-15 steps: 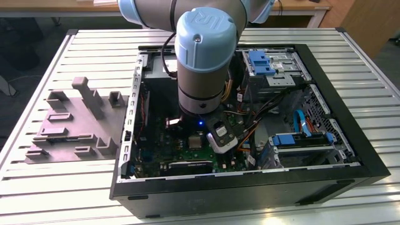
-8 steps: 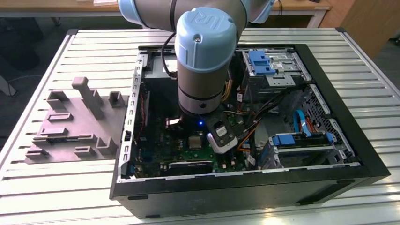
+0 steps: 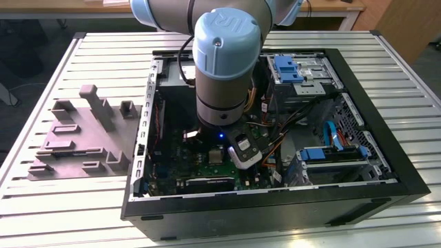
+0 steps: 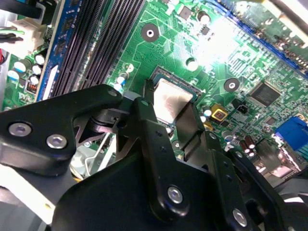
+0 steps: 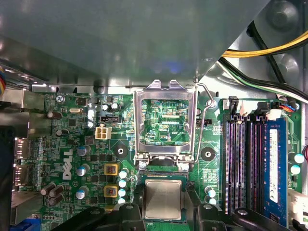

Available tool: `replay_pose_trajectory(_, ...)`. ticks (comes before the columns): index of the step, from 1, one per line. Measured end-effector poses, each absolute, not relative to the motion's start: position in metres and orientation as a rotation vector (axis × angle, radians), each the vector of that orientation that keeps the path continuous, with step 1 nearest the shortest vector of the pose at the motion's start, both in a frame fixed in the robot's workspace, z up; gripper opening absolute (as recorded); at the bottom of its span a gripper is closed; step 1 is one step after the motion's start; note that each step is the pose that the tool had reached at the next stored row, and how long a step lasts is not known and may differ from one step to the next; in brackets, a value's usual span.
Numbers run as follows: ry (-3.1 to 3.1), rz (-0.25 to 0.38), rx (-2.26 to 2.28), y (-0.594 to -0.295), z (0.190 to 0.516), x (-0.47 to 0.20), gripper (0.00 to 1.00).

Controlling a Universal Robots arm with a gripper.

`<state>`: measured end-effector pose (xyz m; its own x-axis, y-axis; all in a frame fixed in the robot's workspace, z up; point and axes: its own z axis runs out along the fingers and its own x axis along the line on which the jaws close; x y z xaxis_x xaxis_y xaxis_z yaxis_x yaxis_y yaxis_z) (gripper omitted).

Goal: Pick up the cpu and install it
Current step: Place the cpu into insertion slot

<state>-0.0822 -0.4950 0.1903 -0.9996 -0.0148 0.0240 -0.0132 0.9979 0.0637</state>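
Even, moderate light; glare whitens the green board in the second wrist view, edges soft

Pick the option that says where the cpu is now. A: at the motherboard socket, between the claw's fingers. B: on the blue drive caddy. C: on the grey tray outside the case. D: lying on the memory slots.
A: in both wrist views the cpu sits at the socket with the claw fingers either side.
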Motion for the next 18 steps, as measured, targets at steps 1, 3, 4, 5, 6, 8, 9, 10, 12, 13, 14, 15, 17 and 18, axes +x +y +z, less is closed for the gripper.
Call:
replay_pose_trajectory(1, -3.115, -0.099, 0.022, -0.495, 0.190, -0.082, 0.44)
replay_pose_trajectory(3, -3.116, -0.099, 0.022, -0.495, 0.190, -0.082, 0.45)
replay_pose_trajectory(4, -3.116, -0.099, 0.022, -0.495, 0.190, -0.082, 0.51)
replay_pose_trajectory(5, -3.116, -0.099, 0.022, -0.495, 0.191, -0.082, 0.51)
replay_pose_trajectory(6, -3.115, -0.099, 0.022, -0.495, 0.191, -0.082, 0.57)
replay_pose_trajectory(8, -3.115, -0.099, 0.022, -0.495, 0.193, -0.082, 0.57)
replay_pose_trajectory(9, -3.114, -0.099, 0.022, -0.495, 0.195, -0.082, 0.57)
replay_pose_trajectory(10, -3.113, -0.099, 0.022, -0.495, 0.198, -0.082, 0.57)
replay_pose_trajectory(12, -3.111, -0.099, 0.021, -0.495, 0.203, -0.082, 0.57)
replay_pose_trajectory(13, -3.110, -0.099, 0.021, -0.495, 0.206, -0.082, 0.57)
replay_pose_trajectory(14, -3.109, -0.099, 0.021, -0.495, 0.209, -0.082, 0.55)
replay_pose_trajectory(15, -3.108, -0.099, 0.021, -0.495, 0.211, -0.082, 0.55)
replay_pose_trajectory(17, -3.107, -0.099, 0.021, -0.495, 0.214, -0.082, 0.49)
replay_pose_trajectory(18, -3.107, -0.099, 0.021, -0.495, 0.214, -0.082, 0.43)
